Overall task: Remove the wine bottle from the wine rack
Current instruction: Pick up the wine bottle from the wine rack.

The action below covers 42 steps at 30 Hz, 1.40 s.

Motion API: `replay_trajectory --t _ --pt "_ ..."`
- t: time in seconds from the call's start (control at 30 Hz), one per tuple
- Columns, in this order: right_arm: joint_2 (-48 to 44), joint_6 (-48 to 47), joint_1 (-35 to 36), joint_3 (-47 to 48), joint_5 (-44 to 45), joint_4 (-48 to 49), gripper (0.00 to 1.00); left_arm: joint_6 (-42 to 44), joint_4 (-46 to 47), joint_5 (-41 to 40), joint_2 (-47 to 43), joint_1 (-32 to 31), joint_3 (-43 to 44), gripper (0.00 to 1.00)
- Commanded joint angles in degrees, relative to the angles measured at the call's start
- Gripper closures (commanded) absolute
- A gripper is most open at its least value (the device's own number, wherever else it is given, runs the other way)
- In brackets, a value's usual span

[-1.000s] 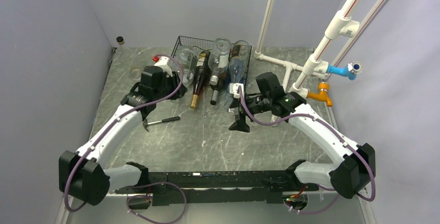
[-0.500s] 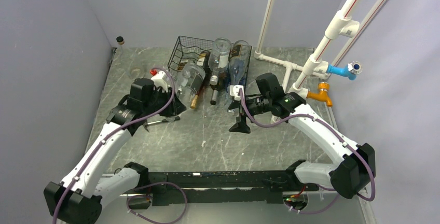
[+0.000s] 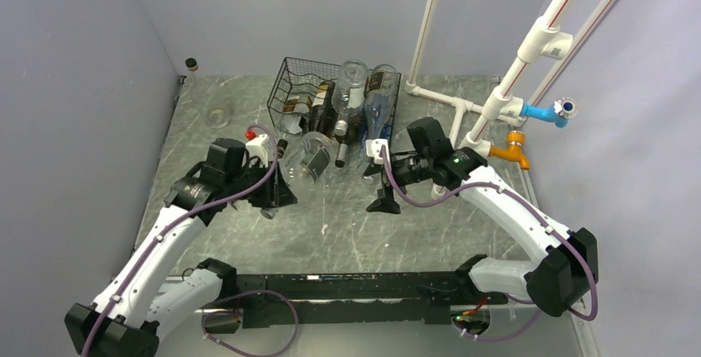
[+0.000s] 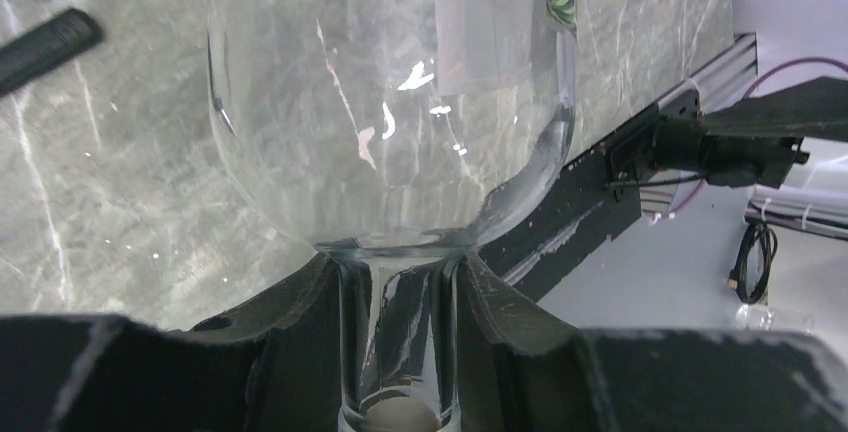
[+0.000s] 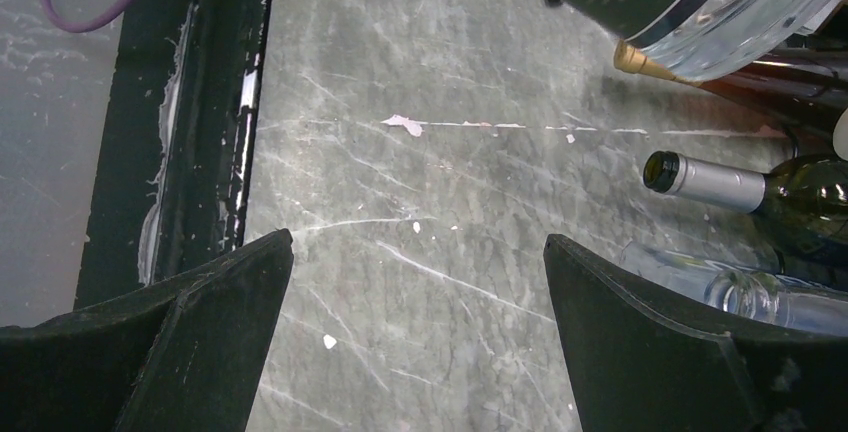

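The black wire wine rack stands at the back of the table with several bottles lying in it. My left gripper is shut on the neck of a clear wine bottle, which is out of the rack and held in front of it. In the left wrist view the glass neck sits between my fingers, with the bottle's body above. My right gripper is open and empty, well above the table in front of the rack's right end. Its view shows bare table between its fingers.
White PVC pipes with a blue valve and an orange valve stand at the right. A small dark-capped bottle is at the back left. A black tool handle lies on the table. Bottle necks stick out of the rack.
My left arm has drawn back toward the near left with the clear bottle, pulling it out of the rack. The right arm has barely moved.
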Motion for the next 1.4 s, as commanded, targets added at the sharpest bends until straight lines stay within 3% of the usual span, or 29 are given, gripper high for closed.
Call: replay_trajectory --t 0.0,0.43,1.03,1.37 --pt "-0.5 -3.2 0.2 -0.2 -3.0 -1.0 0.00 2.0 8.7 6.7 -2.8 -1.3 2.6 1.00" --pt "-0.3 -5.7 0.2 -1.2 -4.3 -1.3 0.00 3.2 2.4 8.6 2.8 -8.1 3.7 1.00" --pt "1.1 -12.1 2.1 -6.8 -5.0 2.5 0.00 3.5 2.3 11.0 14.8 -16.5 6.4 1.00" --pt "2.3 -16.4 4.9 -11.7 1.3 9.3 0.00 3.4 1.0 12.7 18.1 -19.1 8.1 1.00"
